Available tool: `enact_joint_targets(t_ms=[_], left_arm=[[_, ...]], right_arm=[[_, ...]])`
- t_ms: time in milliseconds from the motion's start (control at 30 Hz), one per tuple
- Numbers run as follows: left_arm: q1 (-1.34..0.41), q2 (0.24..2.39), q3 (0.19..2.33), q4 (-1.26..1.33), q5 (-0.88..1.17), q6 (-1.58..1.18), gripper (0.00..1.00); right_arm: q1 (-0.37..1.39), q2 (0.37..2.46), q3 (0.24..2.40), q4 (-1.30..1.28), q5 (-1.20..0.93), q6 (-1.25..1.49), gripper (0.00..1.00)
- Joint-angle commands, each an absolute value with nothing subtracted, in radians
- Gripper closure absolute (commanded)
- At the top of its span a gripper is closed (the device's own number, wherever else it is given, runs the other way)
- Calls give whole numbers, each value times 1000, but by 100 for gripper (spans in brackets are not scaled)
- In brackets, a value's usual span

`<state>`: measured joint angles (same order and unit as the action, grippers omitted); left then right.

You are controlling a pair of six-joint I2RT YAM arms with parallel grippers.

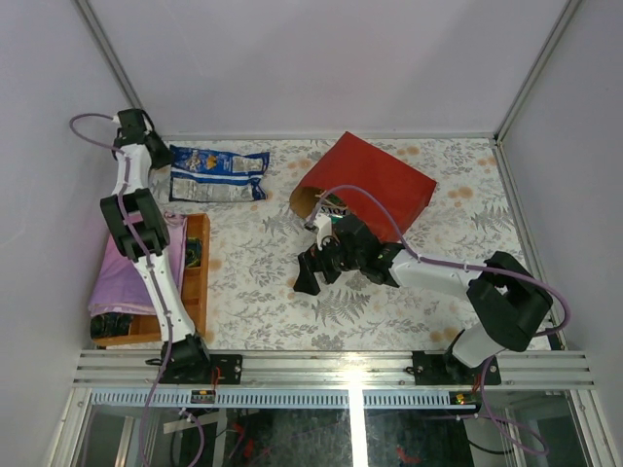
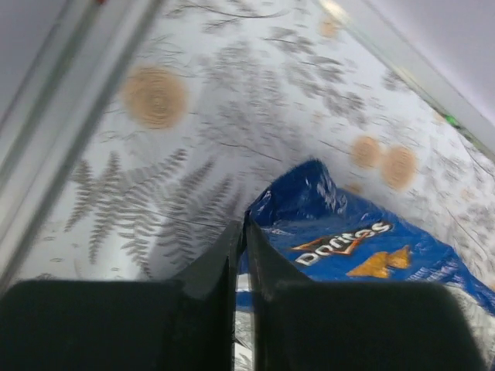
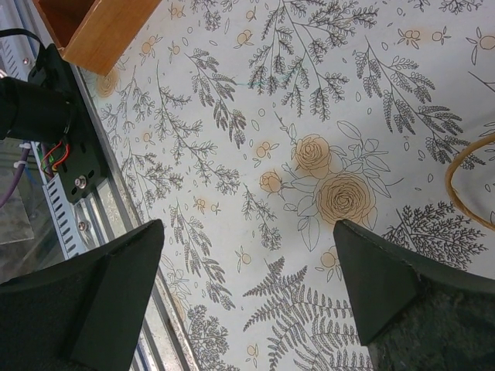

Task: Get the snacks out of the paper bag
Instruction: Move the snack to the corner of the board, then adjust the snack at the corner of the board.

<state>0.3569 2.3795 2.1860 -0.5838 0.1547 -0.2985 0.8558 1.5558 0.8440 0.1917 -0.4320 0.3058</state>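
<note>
Left tool (image 2: 241,232) pressed together, right tool (image 3: 247,232) spread and empty — unbraced, the large red paper bag (image 1: 380,180) just beyond it may slide.

Left arm (image 1: 148,263) stretched forward, left gripper (image 2: 240,232) closed; right arm (image 1: 438,274) bent inward, right gripper (image 3: 247,228) spread wide.

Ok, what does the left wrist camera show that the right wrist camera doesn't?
Only the left wrist view: a glossy blue Doritos snack packet lying just past the left end effector, whose fingers are pressed together. Only the right wrist view: a corner of the orange-brown wooden tray, a loop of thin tan twine handle at the right edge, and the right end effector spread wide open, holding nothing. Both: the white floral-print table covering.
</note>
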Motion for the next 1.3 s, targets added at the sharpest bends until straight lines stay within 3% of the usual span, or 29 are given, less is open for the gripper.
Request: enact_joint_targets(t_ms=[0,33,67,100,133,367,500,567,733,767,867,1067,1267], left_arm=[[383,2403,2215,-585,-9,-366,73],[381,2395,2212,-593,-25,-364,53],[374,2380,2196,-593,-43,-360,24],[359,2353,2170,-587,-73,-351,3],[337,2316,2137,-574,-122,-339,0],[93,1981,1722,-355,-312,-327,0],[-111,1841,1507,-281,-438,-328,8],[-169,1812,1440,-255,-451,-339,17],[-204,1884,1398,-227,-337,-403,57],[-214,1902,1395,-216,-322,-411,58],[-250,1957,1404,-191,-297,-442,57],[-320,2040,1466,-176,-449,-496,37],[-325,2135,1563,-233,-523,-529,36]], right_arm=[[849,1573,868,214,-461,296,1],[850,1581,873,213,-468,296,1],[849,1588,879,213,-474,295,1],[849,1595,884,213,-479,297,1],[849,1601,888,216,-483,298,1],[848,1629,903,226,-489,308,1],[849,1623,889,237,-457,317,1],[848,1615,870,257,-440,329,1],[849,1613,824,330,-435,375,1],[849,1616,823,334,-436,378,1],[849,1620,823,337,-433,383,1],[849,1626,812,343,-423,386,1],[848,1632,803,355,-428,390,1]])
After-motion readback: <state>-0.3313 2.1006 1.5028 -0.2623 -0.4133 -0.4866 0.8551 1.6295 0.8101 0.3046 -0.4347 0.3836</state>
